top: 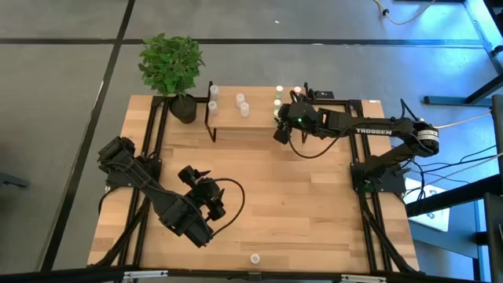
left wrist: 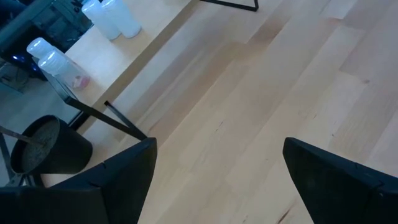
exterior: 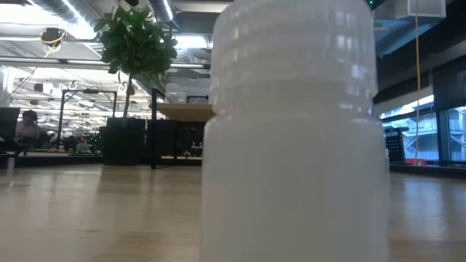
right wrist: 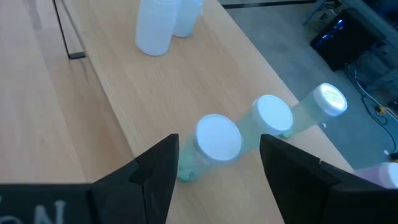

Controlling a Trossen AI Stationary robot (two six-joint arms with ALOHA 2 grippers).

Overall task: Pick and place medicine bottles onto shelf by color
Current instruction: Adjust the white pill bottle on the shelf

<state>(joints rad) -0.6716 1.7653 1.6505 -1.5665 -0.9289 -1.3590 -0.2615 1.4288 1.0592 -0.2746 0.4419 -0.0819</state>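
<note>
My right gripper (right wrist: 214, 163) jaws apart around green bottle (right wrist: 211, 146) at shelf (top: 259, 119) right end; left gripper (left wrist: 214, 180) wide.

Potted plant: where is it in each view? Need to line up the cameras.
High view: potted plant at the table's far left corner, just left of the shelf.
Low view: upper left, leaves above a dark pot, behind the big near bottle.
Left wrist view: only the dark pot, by the shelf's black leg.
Right wrist view: not in it.
Shared landmark: the shelf.
</note>
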